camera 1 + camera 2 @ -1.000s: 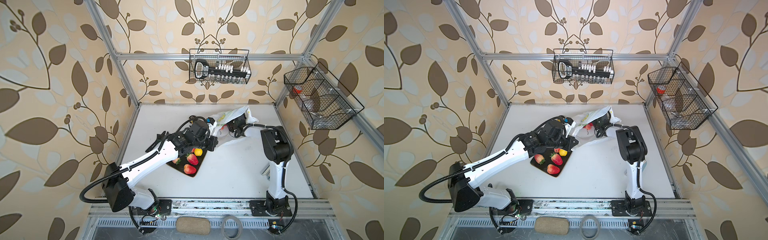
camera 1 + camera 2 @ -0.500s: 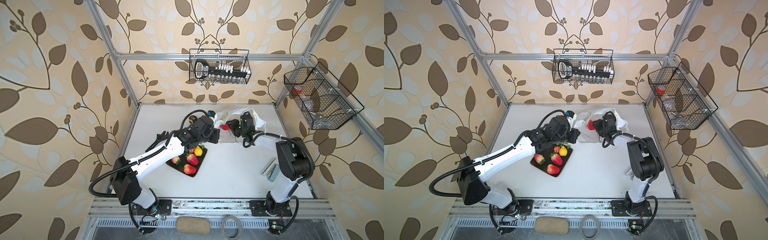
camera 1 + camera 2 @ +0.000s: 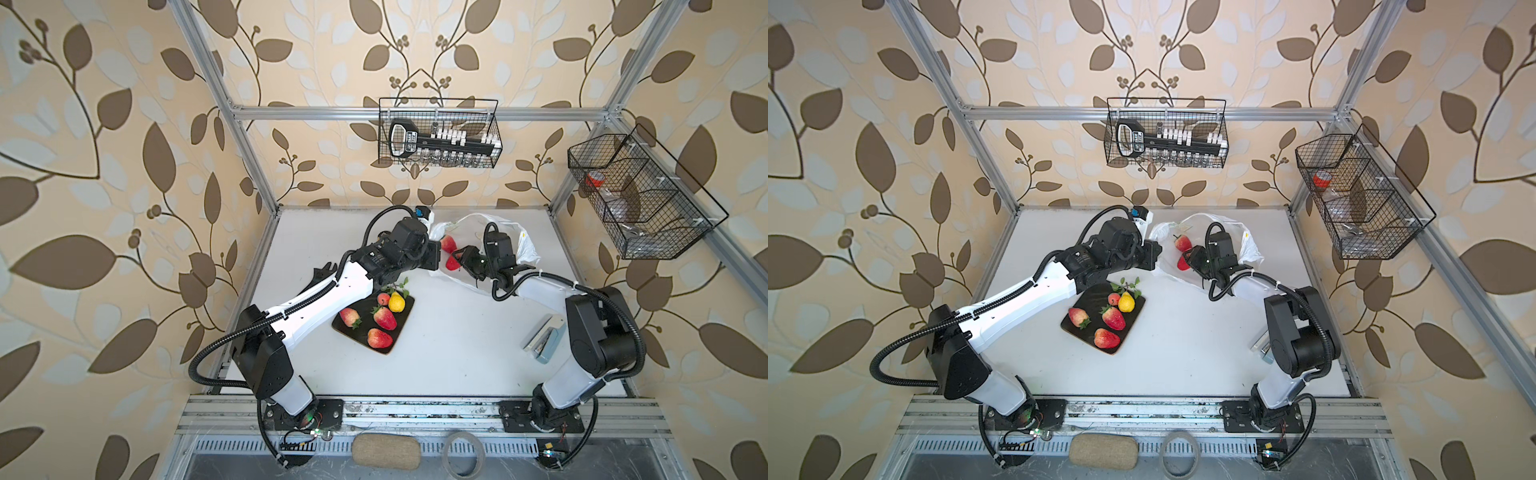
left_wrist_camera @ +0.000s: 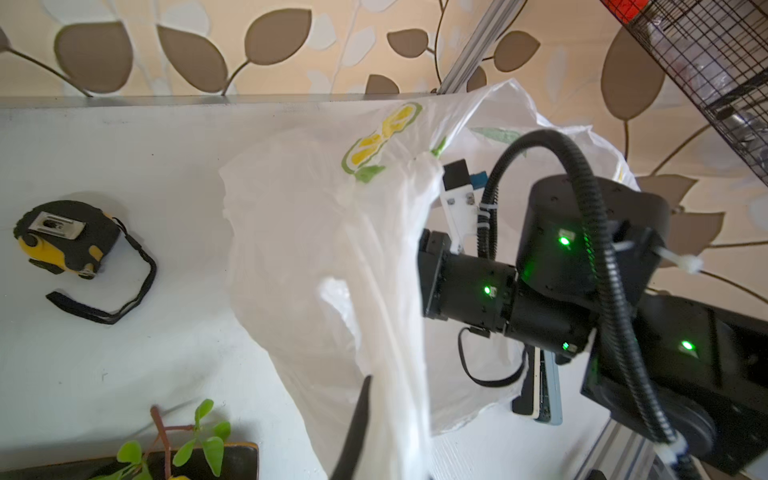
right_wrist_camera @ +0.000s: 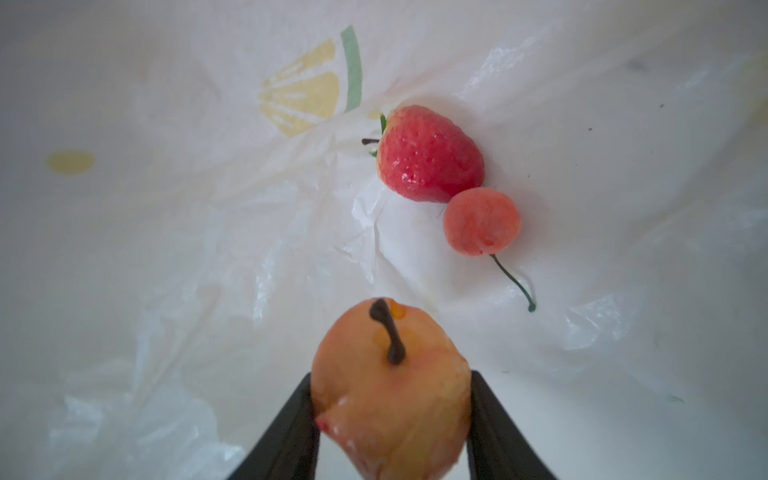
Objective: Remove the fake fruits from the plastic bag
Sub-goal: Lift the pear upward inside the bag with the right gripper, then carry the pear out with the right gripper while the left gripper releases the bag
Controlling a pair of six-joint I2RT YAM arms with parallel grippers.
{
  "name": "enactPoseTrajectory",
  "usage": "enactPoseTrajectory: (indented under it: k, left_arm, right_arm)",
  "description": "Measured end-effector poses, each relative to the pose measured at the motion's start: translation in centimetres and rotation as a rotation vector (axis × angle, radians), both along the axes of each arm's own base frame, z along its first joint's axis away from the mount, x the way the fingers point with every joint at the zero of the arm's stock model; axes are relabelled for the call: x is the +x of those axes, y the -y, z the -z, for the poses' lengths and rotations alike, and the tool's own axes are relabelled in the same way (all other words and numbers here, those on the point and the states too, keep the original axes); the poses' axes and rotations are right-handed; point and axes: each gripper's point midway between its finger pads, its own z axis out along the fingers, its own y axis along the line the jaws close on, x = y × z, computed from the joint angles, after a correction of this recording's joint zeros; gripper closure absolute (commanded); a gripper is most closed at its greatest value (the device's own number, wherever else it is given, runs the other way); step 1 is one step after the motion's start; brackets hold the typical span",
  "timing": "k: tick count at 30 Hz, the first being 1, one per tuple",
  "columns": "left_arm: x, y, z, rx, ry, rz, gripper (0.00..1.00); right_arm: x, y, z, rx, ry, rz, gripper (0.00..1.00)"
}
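Observation:
The plastic bag [image 3: 524, 244] [image 3: 1250, 246] lies at the back of the table, white with lemon prints. My left gripper [image 3: 434, 258] [image 3: 1156, 254] is shut on its edge; in the left wrist view one black finger [image 4: 357, 428] presses on the film [image 4: 311, 232]. My right gripper [image 5: 390, 378] [image 3: 459, 262] is inside the bag, shut on a pink-orange fruit [image 5: 386, 386] with a dark stem. Farther inside lie a strawberry [image 5: 430, 153] [image 3: 448, 243] and a small round pink fruit [image 5: 482, 220]. Three strawberries, a yellow pear [image 3: 396, 302] and a small red fruit sit on a black tray [image 3: 405, 322].
A yellow-black tape measure [image 4: 62, 239] lies on the table to the left of the bag. A flat grey-blue object [image 3: 545, 338] rests near the right arm's base. Wire baskets hang on the back wall [image 3: 438, 133] and the right wall [image 3: 640, 195].
The left gripper has pulled the bag's edge toward the back. The right arm's elbow has swung out to the right while its gripper stayed in the bag mouth.

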Motion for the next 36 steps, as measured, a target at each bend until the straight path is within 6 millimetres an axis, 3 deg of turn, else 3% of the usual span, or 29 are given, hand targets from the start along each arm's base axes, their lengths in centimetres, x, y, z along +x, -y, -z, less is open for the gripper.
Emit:
enactPoseTrajectory:
  k: [8,19,26,32,36]
  left_arm:
    - [1.6,-0.4,1.6,0.028,-0.024,0.003,1.0]
    - [1.5,0.2,2.2,0.02,-0.044,0.026,1.0]
    - [1.7,0.9,3.9,0.028,-0.085,0.039,0.67]
    - [1.0,1.6,3.6,-0.002,-0.101,0.088,0.26]
    - [-0.2,1.3,2.4,-0.027,-0.092,0.116,0.15]
  right_arm:
    - [-2.3,0.6,-7.3,-0.066,0.211,-0.076,0.65]
    - [-5.7,1.5,-12.7,-0.168,0.41,-0.141,0.62]
    - [-8.8,0.8,-14.8,-0.21,0.507,-0.261,0.62]
    - [-11.7,0.6,-15.7,-0.245,0.532,-0.351,0.62]
    - [-13.4,0.7,-16.2,-0.267,0.518,-0.389,0.62]
